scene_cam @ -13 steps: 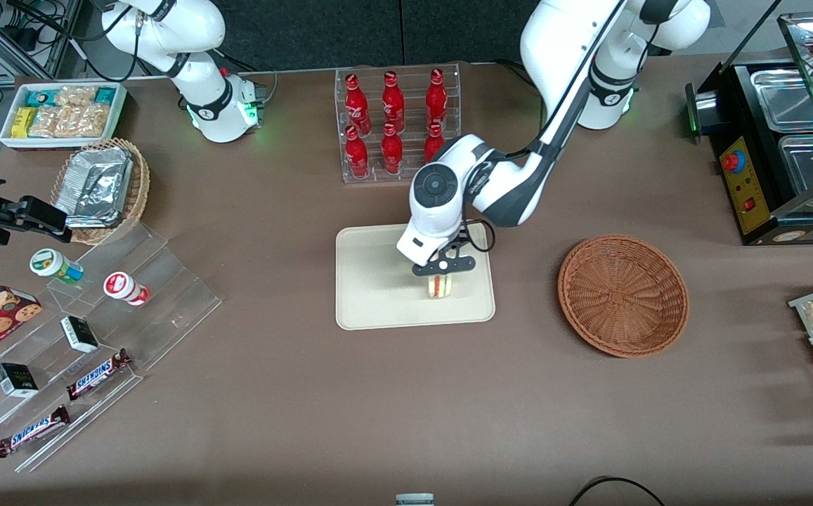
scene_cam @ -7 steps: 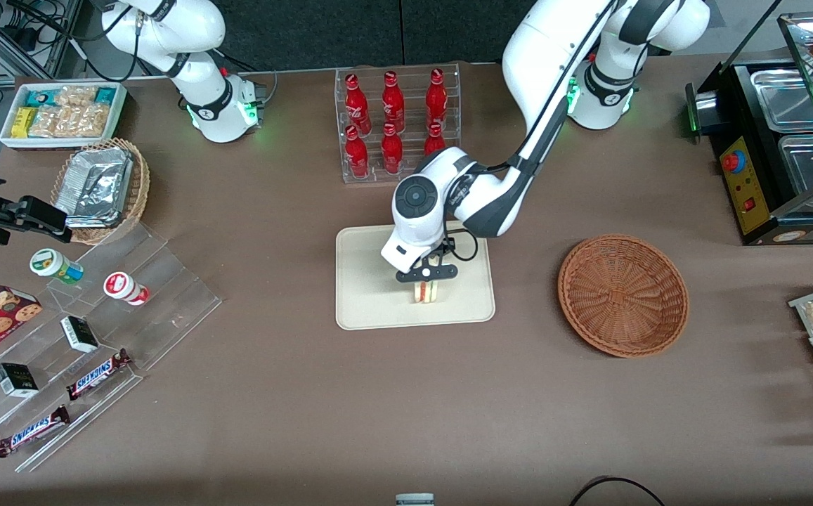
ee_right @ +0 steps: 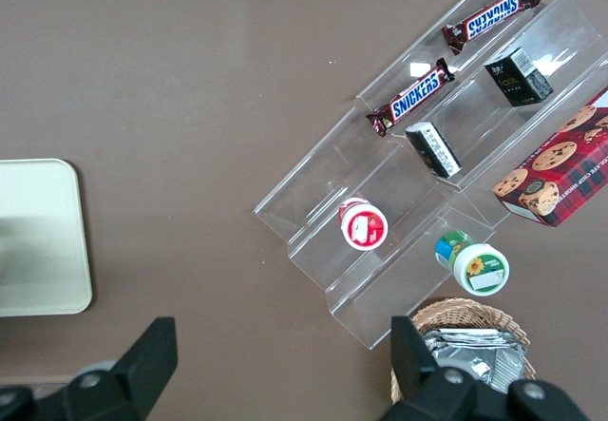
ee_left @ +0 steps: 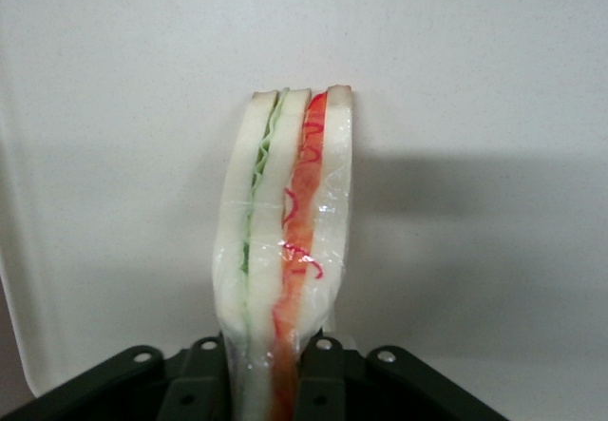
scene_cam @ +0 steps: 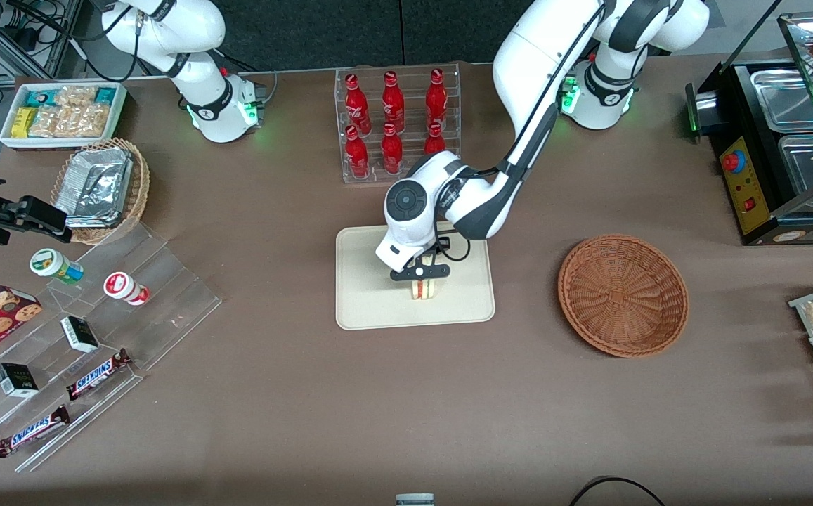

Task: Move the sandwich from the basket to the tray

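Lower now over the tray [scene_cam: 364, 302], tool [scene_cam: 419, 275] clamped on one sandwich [scene_cam: 424, 289]; two baskets [scene_cam: 622, 295].

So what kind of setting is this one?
Likely a mock snack-shop counter: racked red bottles, Snickers bars on clear tiered shelves, a food warmer. The gripper holds the sandwich over the tray.

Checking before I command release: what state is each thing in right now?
gripper: over the tray, shut on the sandwich.
sandwich: gripped on edge, filling layers showing, over the tray.
tray: flat on the table, under the sandwich.
right basket: upright, holding nothing.
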